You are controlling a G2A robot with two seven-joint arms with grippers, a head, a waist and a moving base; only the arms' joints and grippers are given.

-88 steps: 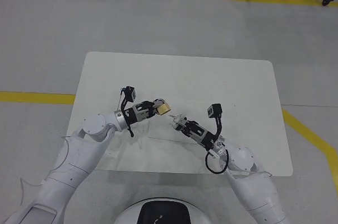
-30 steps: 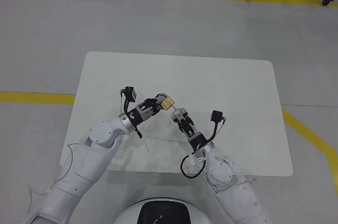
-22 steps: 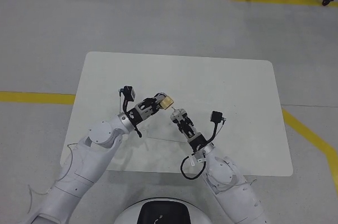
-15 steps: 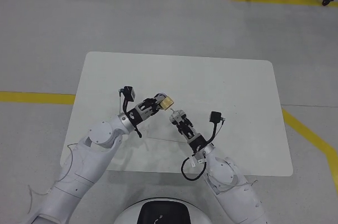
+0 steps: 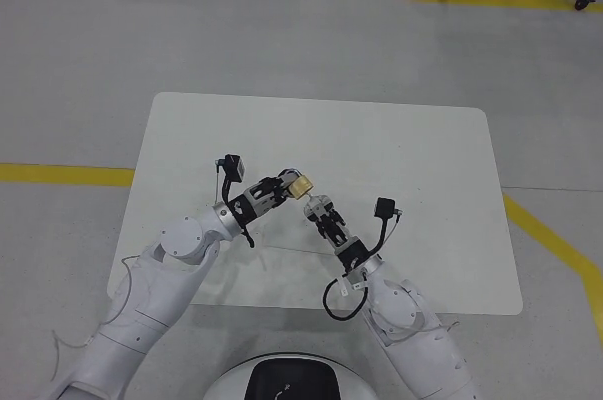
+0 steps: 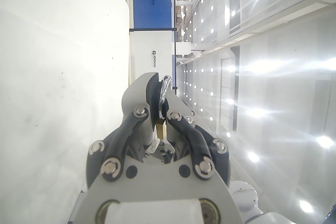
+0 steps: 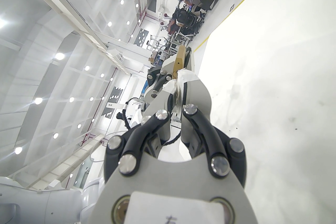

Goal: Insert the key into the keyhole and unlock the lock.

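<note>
you have the lock [image 5: 299,185] held up over the table [image 5: 411,140], near its middle. your left gripper [image 6: 159,93] is clamped tight on the lock's shackle and brass body. your right gripper [image 7: 182,83] is pinched closed on the key [image 7: 183,76] by its taped head, and it points at the lock just beyond. you can't tell whether the tip is in the keyhole.
</note>
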